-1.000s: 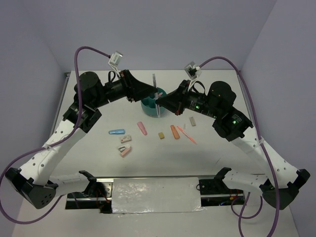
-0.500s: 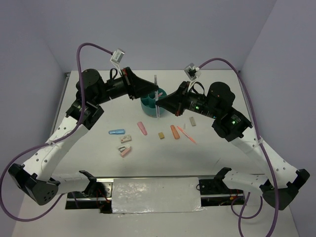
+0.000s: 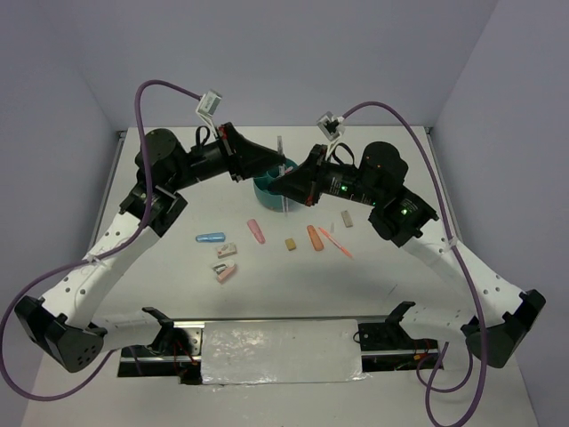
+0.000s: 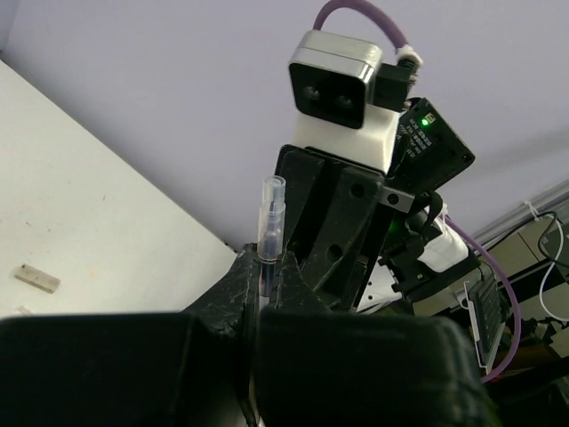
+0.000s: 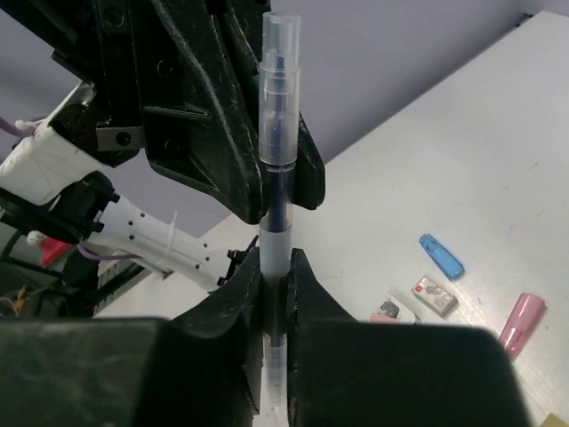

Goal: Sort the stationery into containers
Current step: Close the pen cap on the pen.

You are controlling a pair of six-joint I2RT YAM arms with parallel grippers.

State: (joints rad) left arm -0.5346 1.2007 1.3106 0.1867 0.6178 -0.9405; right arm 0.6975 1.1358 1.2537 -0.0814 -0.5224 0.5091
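Overhead, two robot arms meet above a round teal tub (image 3: pixel 264 189) at the far middle of a white worktop (image 3: pixel 160 294). Between them a clear pen (image 5: pixel 276 107) stands upright over the tub. The right claw (image 5: pixel 276 271) is clenched on the pen's lower barrel. The left claw (image 4: pixel 267 271) closes on the same pen higher up, its fingers pressed to either side, so both appear to grip it at once.

From the tub, the other stationery lies loose on the worktop between seven and four o'clock:
- a light-blue capsule (image 3: pixel 210 237)
- a pink capsule (image 3: pixel 256 231)
- a tan block (image 3: pixel 291 243)
- an orange capsule (image 3: pixel 314 237)
- a pink pen (image 3: pixel 336 242)
- a grey block (image 3: pixel 348 218)
- three small pink-white blocks (image 3: pixel 226 262), clustered

The claws hide most of the tub's inside, so what it already holds cannot be told.

The sorting looks barely begun. This pen is still over the tub, and roughly nine pieces are left to collect.
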